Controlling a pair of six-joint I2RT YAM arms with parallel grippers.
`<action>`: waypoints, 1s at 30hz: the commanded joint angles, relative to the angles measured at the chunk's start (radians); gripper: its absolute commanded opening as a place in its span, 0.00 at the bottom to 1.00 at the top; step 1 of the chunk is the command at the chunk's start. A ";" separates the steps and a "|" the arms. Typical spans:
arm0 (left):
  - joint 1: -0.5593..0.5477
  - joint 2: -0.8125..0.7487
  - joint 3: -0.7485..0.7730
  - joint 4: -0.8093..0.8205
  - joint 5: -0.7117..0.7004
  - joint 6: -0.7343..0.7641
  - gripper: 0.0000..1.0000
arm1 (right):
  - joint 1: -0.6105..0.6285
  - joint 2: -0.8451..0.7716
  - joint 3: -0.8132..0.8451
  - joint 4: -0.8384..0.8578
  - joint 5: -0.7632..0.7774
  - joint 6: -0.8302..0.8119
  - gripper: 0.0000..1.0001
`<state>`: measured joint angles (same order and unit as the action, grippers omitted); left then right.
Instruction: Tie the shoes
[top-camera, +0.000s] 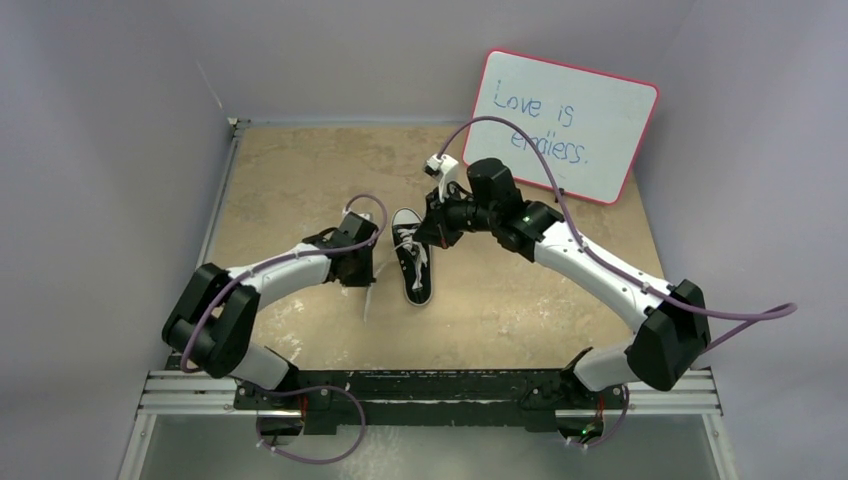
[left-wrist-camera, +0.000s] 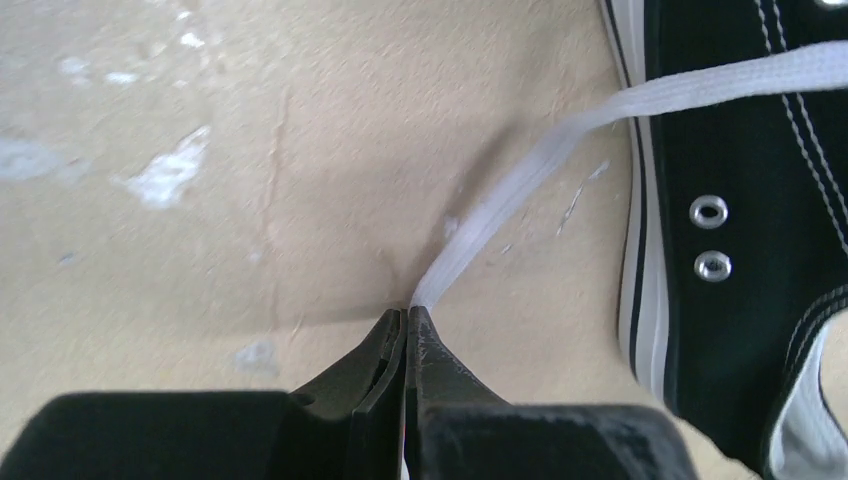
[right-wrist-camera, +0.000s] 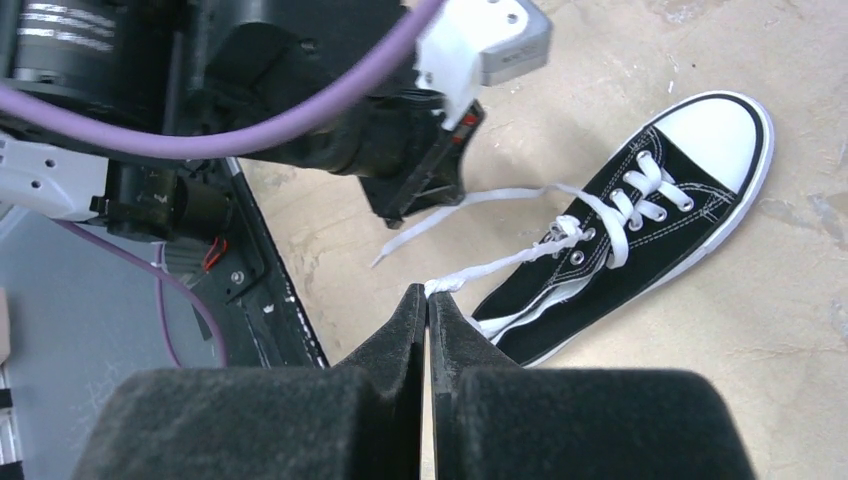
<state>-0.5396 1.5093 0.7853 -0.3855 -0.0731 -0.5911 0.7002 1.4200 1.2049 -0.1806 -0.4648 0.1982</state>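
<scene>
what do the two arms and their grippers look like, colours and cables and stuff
The left arm and right arm both have white link shells between bulky black joint housings, and a loose purple cable runs along each. A white camera mount sits on the right wrist, with a small green light nearby. The left gripper and right gripper have black fingers tapering to thin tips.

A whiteboard (top-camera: 565, 125) with a pink rim stands tilted by the grey wall (top-camera: 350, 50), beyond and to the right of the right gripper (top-camera: 428, 232). It reads "Love is endless." in blue. The tan table (top-camera: 290, 180) under the left gripper (left-wrist-camera: 408, 315) bears white scuffs (left-wrist-camera: 165, 175) ahead and left of its tip.
</scene>
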 joint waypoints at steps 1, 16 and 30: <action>0.000 -0.154 -0.002 -0.058 -0.065 0.030 0.00 | -0.019 -0.049 0.015 0.032 0.039 0.051 0.00; 0.000 -0.377 0.213 -0.124 -0.073 0.091 0.00 | -0.076 -0.087 0.008 0.174 -0.162 0.118 0.00; 0.015 -0.262 0.166 0.025 0.118 0.015 0.41 | -0.083 -0.037 0.062 0.139 -0.102 0.120 0.00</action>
<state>-0.5388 1.1969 0.9916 -0.4911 -0.0963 -0.5190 0.6212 1.3777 1.2022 -0.1143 -0.5419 0.3073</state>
